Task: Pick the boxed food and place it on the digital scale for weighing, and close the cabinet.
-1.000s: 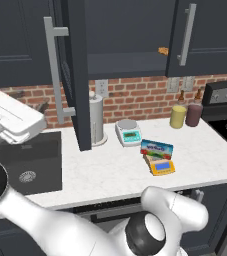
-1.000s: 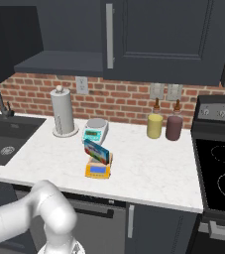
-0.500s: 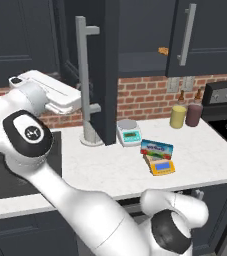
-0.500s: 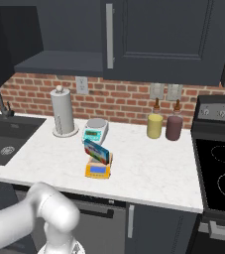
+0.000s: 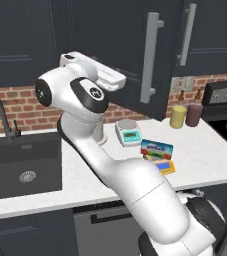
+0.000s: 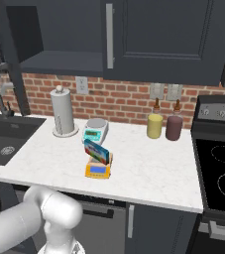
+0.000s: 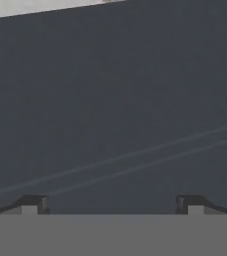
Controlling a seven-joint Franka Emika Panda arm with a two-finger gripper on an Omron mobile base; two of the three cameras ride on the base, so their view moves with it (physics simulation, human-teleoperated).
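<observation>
The boxed food [image 5: 156, 148] [image 6: 96, 150], a blue carton, stands tilted on the orange-yellow digital scale [image 5: 165, 167] [image 6: 98, 170] in the middle of the counter. The cabinet's left door [image 5: 130, 60] hangs partly open, its silver bar handle [image 5: 152, 57] facing the room. In the right base view the open compartment [image 6: 49, 34] shows. My hand [image 5: 97, 75] is raised against the door's outer face. In the hand view my gripper [image 7: 112, 205] is open, fingertips [image 7: 35, 204] wide apart, close to a flat dark panel [image 7: 115, 100]. Nothing is held.
A white-and-teal scale [image 5: 128, 133] and a paper towel roll [image 6: 63, 111] stand behind the carton. Yellow and maroon bottles [image 5: 178, 116] [image 5: 194, 114] sit by the brick wall. A sink [image 5: 20, 165] with faucet lies left, a stove [image 6: 218, 168] right.
My arm has swung up from the lower left to the cabinet door. The door has turned rightward toward its frame. Carton and scale have not moved.
</observation>
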